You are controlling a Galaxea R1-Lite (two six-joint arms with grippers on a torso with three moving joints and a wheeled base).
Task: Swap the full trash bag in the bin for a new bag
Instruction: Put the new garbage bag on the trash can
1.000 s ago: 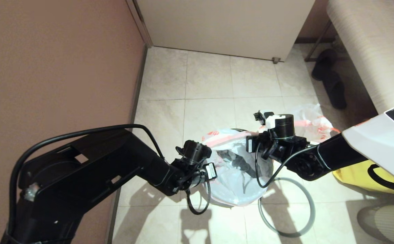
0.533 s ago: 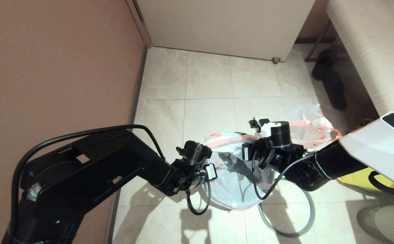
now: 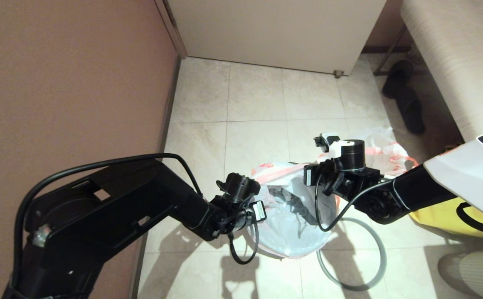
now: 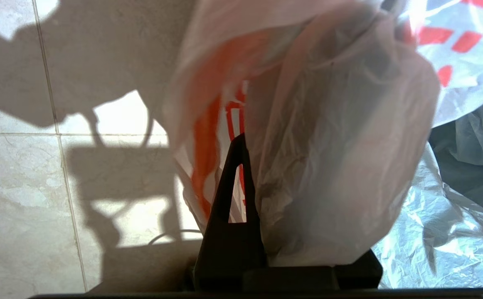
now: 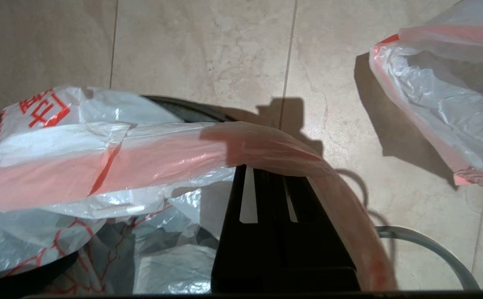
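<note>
The new bag (image 3: 287,220) is spread over the bin, whose black rim (image 5: 183,110) shows behind the film. My left gripper (image 3: 262,199) is at the bag's left side. In the left wrist view that gripper (image 4: 283,141) is nearly shut on the film; one dark finger (image 4: 233,187) shows and bunched film (image 4: 341,145) hides the other. My right gripper (image 3: 310,182) is at the bag's right side, shut (image 5: 266,168) on the pink rim band (image 5: 162,158), which stretches across its tips. The full trash bag (image 3: 385,151) lies on the floor behind the right arm.
The grey hoop (image 3: 385,257) lies on the tiles beside the bin's right side. A yellow fabric bag (image 3: 441,214) sits under my right arm. The brown wall (image 3: 79,83) runs along the left. A door (image 3: 274,33) and dark slippers (image 3: 407,104) are further back.
My right gripper dipped left and down over the bin with the rim band, then came back up and to the right, stretching the band. The left arm stayed put.
</note>
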